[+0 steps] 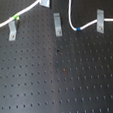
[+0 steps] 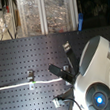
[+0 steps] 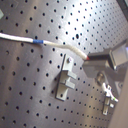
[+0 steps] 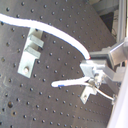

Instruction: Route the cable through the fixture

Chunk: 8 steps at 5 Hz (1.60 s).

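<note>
In the first exterior view three grey clip fixtures stand in a row on the black board: left (image 1: 12, 31), middle (image 1: 57, 24) and right (image 1: 100, 21). The white cable (image 1: 29, 10) rises from the left edge past its green band (image 1: 16, 17) to my gripper (image 1: 45, 0) at the top edge. Another stretch drops down, bends at the blue band (image 1: 77, 28) and meets the right fixture. My gripper (image 3: 89, 58) is shut on the cable (image 3: 60, 46) above a fixture (image 3: 65, 80). The second wrist view shows the same hold (image 4: 89, 61).
The black perforated board (image 1: 60, 82) fills the first exterior view. In the second exterior view the white arm body (image 2: 97, 80) covers the right side, and shelves with clutter (image 2: 29, 14) stand behind the board. A thin wire (image 4: 102, 92) hangs by the gripper.
</note>
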Motion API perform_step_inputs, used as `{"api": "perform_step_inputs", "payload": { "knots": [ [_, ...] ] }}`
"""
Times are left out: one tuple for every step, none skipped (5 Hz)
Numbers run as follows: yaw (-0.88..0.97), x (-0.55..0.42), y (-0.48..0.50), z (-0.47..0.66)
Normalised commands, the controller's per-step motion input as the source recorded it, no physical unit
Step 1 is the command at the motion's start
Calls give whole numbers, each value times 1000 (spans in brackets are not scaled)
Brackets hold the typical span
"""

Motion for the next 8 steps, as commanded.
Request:
{"api": "perform_step_inputs", "payload": {
  "knots": [
    [0, 7, -8, 15],
    [-266, -6, -1, 203],
    [-554, 40, -38, 211],
    [-846, 20, -7, 204],
    [31, 12, 6, 0],
    [3, -271, 175, 594],
    [0, 0, 0, 11],
    [0, -163, 33, 302]
  ]
}}
